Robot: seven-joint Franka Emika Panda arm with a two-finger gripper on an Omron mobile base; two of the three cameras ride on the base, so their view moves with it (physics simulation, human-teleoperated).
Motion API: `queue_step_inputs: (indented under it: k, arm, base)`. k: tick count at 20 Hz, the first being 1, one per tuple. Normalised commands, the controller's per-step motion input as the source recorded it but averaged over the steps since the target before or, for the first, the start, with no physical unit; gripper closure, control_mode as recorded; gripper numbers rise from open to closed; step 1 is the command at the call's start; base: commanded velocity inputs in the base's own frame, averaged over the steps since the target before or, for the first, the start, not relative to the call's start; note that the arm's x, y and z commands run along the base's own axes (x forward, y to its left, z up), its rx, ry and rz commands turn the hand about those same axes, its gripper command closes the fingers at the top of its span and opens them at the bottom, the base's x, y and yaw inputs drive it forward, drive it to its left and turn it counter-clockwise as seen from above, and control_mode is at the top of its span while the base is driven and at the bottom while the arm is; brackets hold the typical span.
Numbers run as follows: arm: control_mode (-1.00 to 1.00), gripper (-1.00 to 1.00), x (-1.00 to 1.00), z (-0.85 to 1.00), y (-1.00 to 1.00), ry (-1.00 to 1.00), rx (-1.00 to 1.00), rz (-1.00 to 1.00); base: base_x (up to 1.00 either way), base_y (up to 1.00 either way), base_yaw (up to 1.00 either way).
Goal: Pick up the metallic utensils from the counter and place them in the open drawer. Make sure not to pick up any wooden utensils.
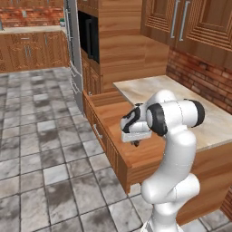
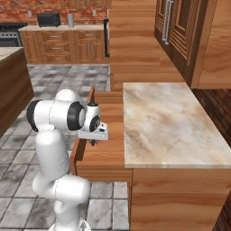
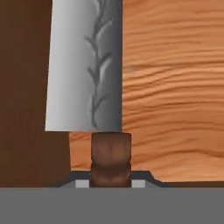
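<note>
While the white arm bends low over the open drawer (image 1: 136, 154), its gripper (image 1: 135, 142) hangs just above the drawer's reddish-brown wooden floor, beside the marble counter (image 2: 162, 122). In the hand view, the jaws are nearly closed on the dark handle of a cleaver-like knife (image 3: 85, 65), whose grey blade points away from the hand over the drawer floor.

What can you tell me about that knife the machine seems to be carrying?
The knife looks like a small cleaver: a broad, flat grey blade with a darker branching pattern down it, and a short reddish-brown handle with a rounded collar. The gripper is shut on the handle, the blade pointing away from the hand, over the wooden floor of the open drawer.
</note>
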Motion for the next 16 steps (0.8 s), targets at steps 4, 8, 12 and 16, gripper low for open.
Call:
queue_step_inputs:
  k: [4,8,12,16]
  arm:
    - [-1.0,1.0,0.17,-0.51,-0.54,0.05,-0.02,-0.14]
    - [-1.0,1.0,0.19,-0.35,-0.4,0.03,-0.01,-0.06]
    - [-1.0,1.0,0.26,-0.45,-0.05,0.06,-0.02,0.0]
    - [-1.0,1.0,0.39,-0.61,0.0,0.02,-0.04,0.0]
  base:
    - [0.0,0.0,0.0]
    - [0.0,0.0,0.0]
    - [0.0,0.0,0.0]
    - [0.0,0.0,0.0]
